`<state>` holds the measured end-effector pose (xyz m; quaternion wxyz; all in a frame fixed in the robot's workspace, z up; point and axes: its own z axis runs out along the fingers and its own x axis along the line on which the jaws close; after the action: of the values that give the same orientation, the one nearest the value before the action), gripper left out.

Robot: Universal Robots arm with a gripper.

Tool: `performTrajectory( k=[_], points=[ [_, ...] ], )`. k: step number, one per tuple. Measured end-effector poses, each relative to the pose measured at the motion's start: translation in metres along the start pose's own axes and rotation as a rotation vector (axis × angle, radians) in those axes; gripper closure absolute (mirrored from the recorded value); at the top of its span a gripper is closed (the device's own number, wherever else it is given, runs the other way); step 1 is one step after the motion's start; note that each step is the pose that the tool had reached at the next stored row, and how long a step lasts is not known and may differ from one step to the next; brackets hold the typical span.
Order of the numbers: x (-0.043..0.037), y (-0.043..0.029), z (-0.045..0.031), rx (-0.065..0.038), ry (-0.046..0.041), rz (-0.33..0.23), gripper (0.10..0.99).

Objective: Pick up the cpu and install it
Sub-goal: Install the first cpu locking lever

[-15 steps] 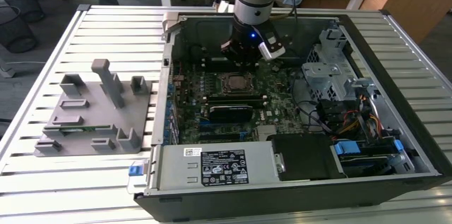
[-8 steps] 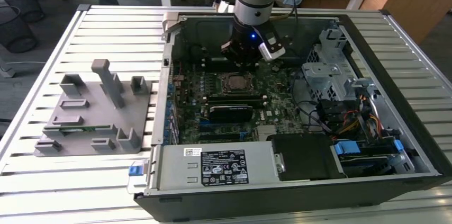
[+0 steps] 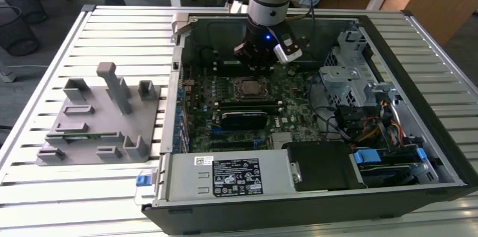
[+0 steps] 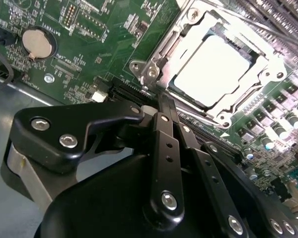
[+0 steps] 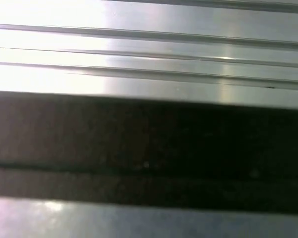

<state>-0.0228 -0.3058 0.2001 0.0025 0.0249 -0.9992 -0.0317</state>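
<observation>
The small flat square cpu with a silvery-grey metal top lies seated inside the metal-framed socket on the green motherboard, bright with glare in the second wrist view; in the exterior view the same chip sits in the middle of the board, inside the open black computer case that rests on the slatted metal table. The black gripper hangs just beside the socket's edge, its slim black fingers drawn tightly together with nothing between them; it does not touch the chip. In the exterior view the silver-and-black arm reaches down from above, and the gripper hovers over the board just behind the socket, a blue light glowing on the wrist; a round silver coin battery sits on the board well apart from the socket. On the exterior view's left, a grey plastic fixture with upright posts and slots stands on the table beside the case; a grey power supply box with a black label fills the near corner of the case. The first wrist view gives pale metal slats and a dark band.
</observation>
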Motion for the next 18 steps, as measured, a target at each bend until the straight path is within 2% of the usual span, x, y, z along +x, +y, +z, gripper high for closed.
performTrajectory(
  k=[3,5,11,15,16,18],
  points=[
    [-0.0001,-0.0002,0.0017,0.018,0.0012,0.000,0.980],
    [-0.0003,-0.0001,0.0030,0.023,0.0019,0.000,0.980],
    [-0.0007,0.0020,0.0052,0.022,0.0015,0.000,0.980],
    [-0.0008,0.0033,0.0054,0.008,0.0006,0.000,0.980],
    [-0.0010,0.0038,0.0042,0.006,-0.0006,0.000,0.980],
    [-0.0008,0.0041,-0.0046,0.007,0.0004,0.000,0.980]
  ],
)
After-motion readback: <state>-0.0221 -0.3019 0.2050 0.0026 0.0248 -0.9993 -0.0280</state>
